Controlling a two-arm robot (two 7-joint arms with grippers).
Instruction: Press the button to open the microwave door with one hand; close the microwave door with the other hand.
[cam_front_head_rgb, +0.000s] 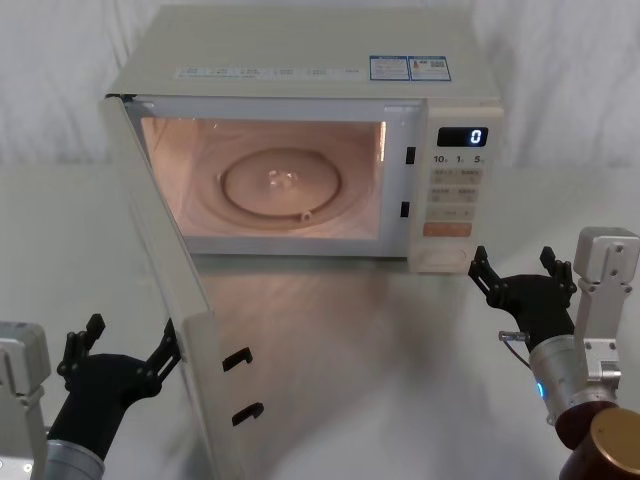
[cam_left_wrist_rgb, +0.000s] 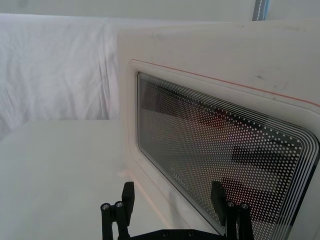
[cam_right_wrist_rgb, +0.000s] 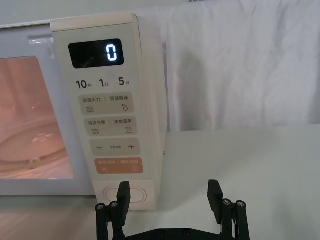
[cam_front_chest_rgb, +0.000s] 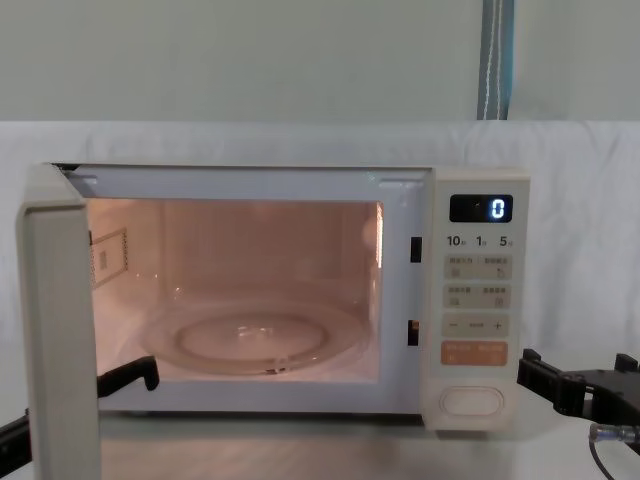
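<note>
Microwave door (cam_front_head_rgb: 165, 290) stands swung wide open, cavity lit: step 1 of 2 looks done. Button (cam_right_wrist_rgb: 125, 194) sits low on the keypad panel. Right gripper (cam_front_head_rgb: 522, 280), fingers spread, hovers near it. Left gripper (cam_front_head_rgb: 120, 350), spread, waits just outside the door; closing remains.
</note>
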